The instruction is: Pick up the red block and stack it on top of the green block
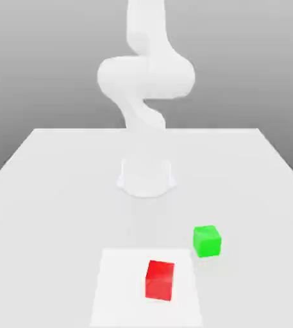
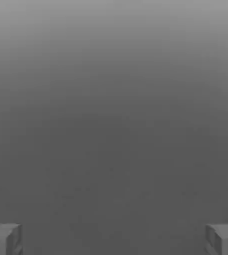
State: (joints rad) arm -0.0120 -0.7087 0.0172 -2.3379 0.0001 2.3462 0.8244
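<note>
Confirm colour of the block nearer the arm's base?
Green. The green block sits nearer the base than the red block; exterior view shows it best.

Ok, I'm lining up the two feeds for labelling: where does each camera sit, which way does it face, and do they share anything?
Exterior view: off the arm, above the near edge of the white table, facing the arm across the red block and the green block, apart.
Hand view: on the hand, looking out past the open end effector at plain grey; two fingertips sit at the corners.
Shared: I cannot identify anything that appears in both.
</note>
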